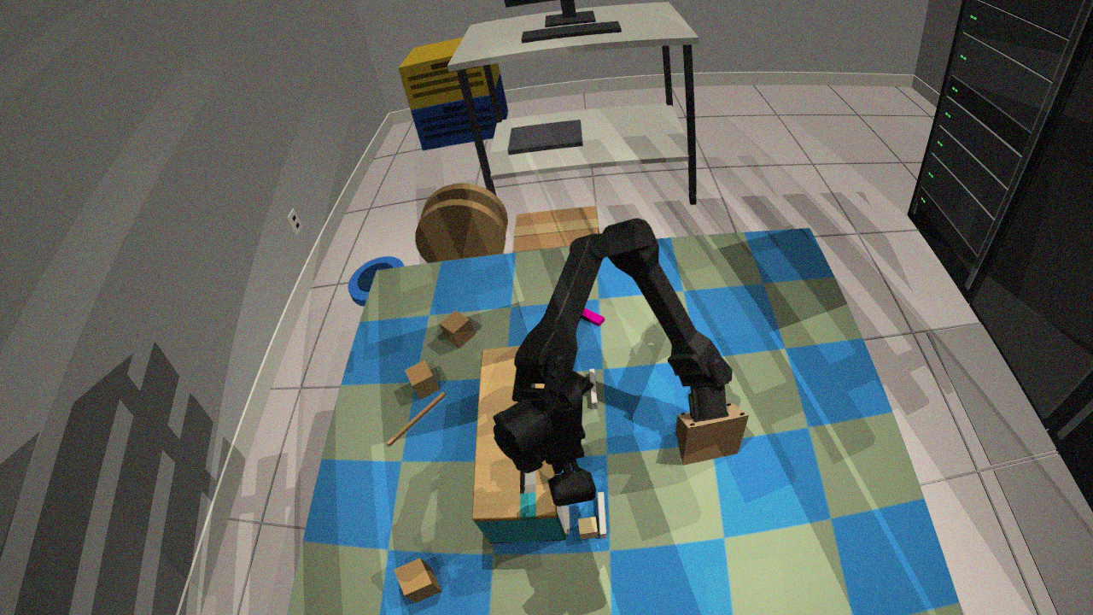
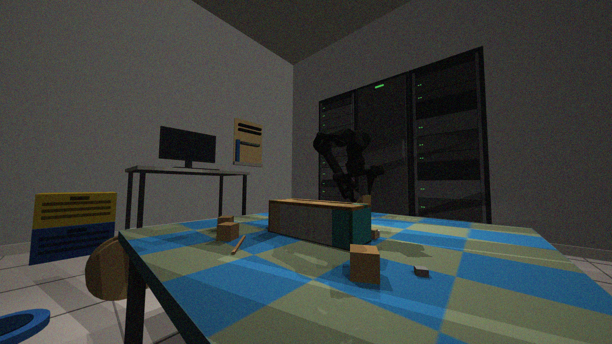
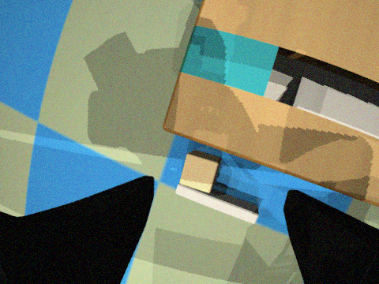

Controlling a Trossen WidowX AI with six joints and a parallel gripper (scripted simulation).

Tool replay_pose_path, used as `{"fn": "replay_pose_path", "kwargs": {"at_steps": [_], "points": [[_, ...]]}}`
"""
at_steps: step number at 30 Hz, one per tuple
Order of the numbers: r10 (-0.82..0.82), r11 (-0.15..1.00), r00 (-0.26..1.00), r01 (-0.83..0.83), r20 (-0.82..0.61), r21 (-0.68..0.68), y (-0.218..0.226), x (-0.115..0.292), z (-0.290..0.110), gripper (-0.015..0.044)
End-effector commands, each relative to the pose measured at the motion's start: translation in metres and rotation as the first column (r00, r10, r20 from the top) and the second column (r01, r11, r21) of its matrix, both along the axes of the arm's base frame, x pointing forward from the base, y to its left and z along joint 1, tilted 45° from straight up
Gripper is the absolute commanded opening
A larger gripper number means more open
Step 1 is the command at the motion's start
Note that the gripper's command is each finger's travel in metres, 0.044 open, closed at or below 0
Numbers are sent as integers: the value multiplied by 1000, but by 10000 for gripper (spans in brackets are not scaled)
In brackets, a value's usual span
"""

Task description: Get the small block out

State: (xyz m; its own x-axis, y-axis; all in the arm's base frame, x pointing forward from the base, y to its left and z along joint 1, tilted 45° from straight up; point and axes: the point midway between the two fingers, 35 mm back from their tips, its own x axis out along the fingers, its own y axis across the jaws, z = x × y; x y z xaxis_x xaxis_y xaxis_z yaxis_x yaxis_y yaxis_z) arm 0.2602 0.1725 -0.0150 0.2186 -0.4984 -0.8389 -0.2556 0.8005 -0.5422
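Half-open and empty, the gripper (image 1: 566, 489) hangs in the top view over the box's (image 1: 500, 428) near right corner, the small block (image 1: 587, 527) on the table just nearer and rightward against a white strip (image 1: 601, 512); exterior view shows the block (image 2: 375, 233) beside the teal end; wrist view puts it (image 3: 199, 172) between the dark fingers, ahead.
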Motion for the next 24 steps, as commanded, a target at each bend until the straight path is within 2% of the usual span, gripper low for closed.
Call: {"fn": "replay_pose_path", "kwargs": {"at_steps": [1, 7, 12, 18, 24], "points": [[616, 661, 630, -740, -473, -125, 9, -9, -10, 285], [680, 410, 346, -910, -647, -57, 12, -12, -12, 285], [642, 183, 87, -982, -761, 42, 15, -15, -14, 285], [500, -66, -211, -976, -840, 206, 19, -19, -16, 285], [264, -267, -466, -877, -845, 400, 23, -22, -18, 285]]}}
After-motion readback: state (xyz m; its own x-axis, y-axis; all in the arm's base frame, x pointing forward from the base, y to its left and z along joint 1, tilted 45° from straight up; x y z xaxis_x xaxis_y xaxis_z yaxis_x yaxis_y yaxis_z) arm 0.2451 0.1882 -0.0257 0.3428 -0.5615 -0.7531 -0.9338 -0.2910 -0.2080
